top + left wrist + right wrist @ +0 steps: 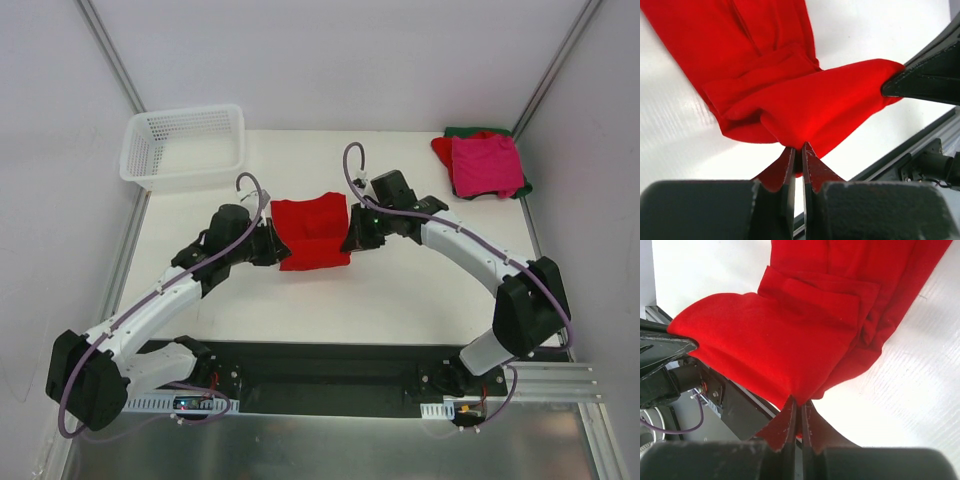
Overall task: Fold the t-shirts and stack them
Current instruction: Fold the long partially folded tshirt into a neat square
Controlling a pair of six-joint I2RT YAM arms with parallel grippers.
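Clamping opposite edges of the bright red cloth t-shirt [311, 232] above the white tabletop [400, 295], left tool [275, 247] and right tool [350, 240] hold it half-folded; folded pink, red and green cloth shirts [485, 165] lie stacked far right; stacking this one likely remains.

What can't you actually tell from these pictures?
Top view: the pink shirt covers the shirts under it, so their number is hidden.
Both wrist views: the red shirt runs off the top edge.
Top view: the left arm and right arm hide where their jaws pinch it.
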